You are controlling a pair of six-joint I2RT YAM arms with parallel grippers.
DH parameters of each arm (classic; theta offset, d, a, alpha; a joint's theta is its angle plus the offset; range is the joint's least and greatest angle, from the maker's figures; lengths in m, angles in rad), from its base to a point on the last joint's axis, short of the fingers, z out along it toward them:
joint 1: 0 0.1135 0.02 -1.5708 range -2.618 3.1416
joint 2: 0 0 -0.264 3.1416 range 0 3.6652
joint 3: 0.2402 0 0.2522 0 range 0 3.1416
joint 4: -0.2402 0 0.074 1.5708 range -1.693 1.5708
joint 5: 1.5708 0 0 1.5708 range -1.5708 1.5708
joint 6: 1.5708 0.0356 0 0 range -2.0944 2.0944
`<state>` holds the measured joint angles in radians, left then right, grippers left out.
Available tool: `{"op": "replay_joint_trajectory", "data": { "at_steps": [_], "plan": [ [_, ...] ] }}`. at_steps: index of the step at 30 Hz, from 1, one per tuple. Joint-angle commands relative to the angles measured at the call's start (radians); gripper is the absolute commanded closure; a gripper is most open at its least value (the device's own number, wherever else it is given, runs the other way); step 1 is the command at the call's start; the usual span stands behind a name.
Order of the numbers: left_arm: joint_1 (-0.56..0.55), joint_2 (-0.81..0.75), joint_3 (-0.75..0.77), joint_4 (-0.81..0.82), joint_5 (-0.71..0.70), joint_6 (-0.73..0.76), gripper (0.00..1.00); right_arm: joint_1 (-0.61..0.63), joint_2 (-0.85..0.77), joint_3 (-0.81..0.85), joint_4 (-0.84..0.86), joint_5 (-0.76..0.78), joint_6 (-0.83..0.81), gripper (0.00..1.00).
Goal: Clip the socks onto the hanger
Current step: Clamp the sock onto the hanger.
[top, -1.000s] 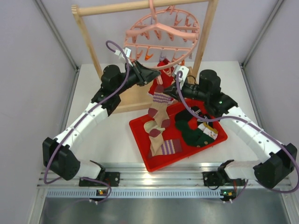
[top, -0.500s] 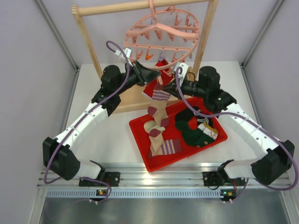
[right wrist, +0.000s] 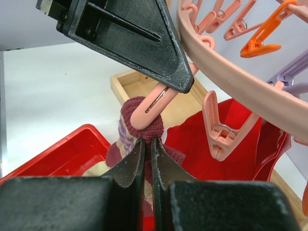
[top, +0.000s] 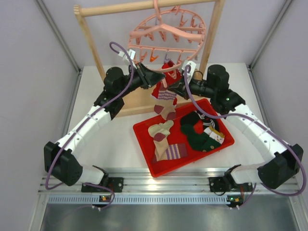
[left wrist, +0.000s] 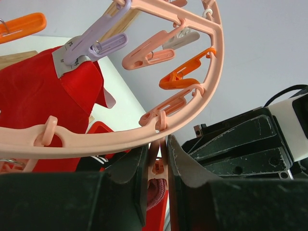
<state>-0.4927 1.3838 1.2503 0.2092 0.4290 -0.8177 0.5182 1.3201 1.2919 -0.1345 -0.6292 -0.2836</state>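
Grey walls are standing round a white bench (top: 110,144), and a wooden rack (top: 90,38) is standing at its far edge. From above, the spot where the two arms meet is hiding behind cables and cloth. The top of the hook of the round pink hanger (top: 168,32) is being cut off by the picture edge. In the wrist views the lower part of the held sock is running out of sight. I cannot tell if the peg's mouth is biting the cuff or only touching it.

The left gripper (left wrist: 155,149) is squeezing a pink peg (left wrist: 155,173) between its fingers (left wrist: 132,166). They are standing just a little apart, with the peg filling the gap. The right gripper (right wrist: 148,144) is pressing its fingers (right wrist: 130,168) tight together on the dark red cuff of the tan and purple sock (top: 166,101). It is holding the cuff up right against that peg's tip.

The hanger is hanging from the rack's top bar, above the far edge of the bench. A red sock (left wrist: 38,96) is hanging from it by a purple peg (left wrist: 91,41). The held sock is dangling just under the ring, above the far corner of the red tray (top: 143,139), which is sitting in the middle of the bench. Lying in the tray are a cream sock (top: 160,132), a purple striped sock (top: 171,151), a dark green sock (top: 199,137) and a black sock with white stripes (top: 209,120).
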Motion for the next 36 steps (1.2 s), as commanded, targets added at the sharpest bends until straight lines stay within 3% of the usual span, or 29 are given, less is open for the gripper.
{"op": "replay_joint_trajectory", "data": {
  "at_steps": [1, 8, 11, 12, 13, 16, 18, 26, 31, 36],
  "plan": [
    [-0.024, 0.011, -0.009, -0.087, 0.128, 0.04, 1.0, -0.007, -0.018, 0.055, 0.065, -0.058, 0.014, 1.0],
    [-0.024, 0.015, -0.011, -0.087, 0.132, 0.031, 0.98, -0.009, -0.013, 0.064, 0.075, -0.058, 0.029, 1.0],
    [-0.024, 0.008, -0.014, -0.074, 0.136, 0.015, 0.8, -0.009, -0.009, 0.069, 0.078, -0.05, 0.031, 1.0],
    [-0.024, 0.003, -0.017, -0.071, 0.137, 0.005, 0.66, -0.009, -0.009, 0.069, 0.078, -0.049, 0.029, 1.0],
    [-0.021, 0.0, -0.023, -0.061, 0.136, 0.002, 0.6, -0.007, -0.007, 0.067, 0.078, -0.046, 0.029, 1.0],
    [-0.009, -0.026, -0.044, -0.021, 0.122, -0.035, 0.46, -0.009, 0.001, 0.07, 0.076, -0.038, 0.029, 1.0],
    [0.003, -0.037, -0.052, -0.002, 0.117, -0.073, 0.42, -0.009, 0.005, 0.07, 0.081, -0.035, 0.031, 1.0],
    [0.042, -0.075, -0.065, 0.045, 0.091, -0.112, 0.38, -0.009, 0.031, 0.07, 0.105, -0.027, 0.081, 1.0],
    [0.042, -0.068, -0.065, 0.044, 0.086, -0.092, 0.52, -0.004, 0.041, 0.07, 0.119, -0.017, 0.113, 1.0],
    [0.049, -0.075, -0.06, 0.025, 0.041, -0.06, 0.53, 0.0, 0.022, 0.053, 0.121, -0.023, 0.118, 1.0]
  ]
}}
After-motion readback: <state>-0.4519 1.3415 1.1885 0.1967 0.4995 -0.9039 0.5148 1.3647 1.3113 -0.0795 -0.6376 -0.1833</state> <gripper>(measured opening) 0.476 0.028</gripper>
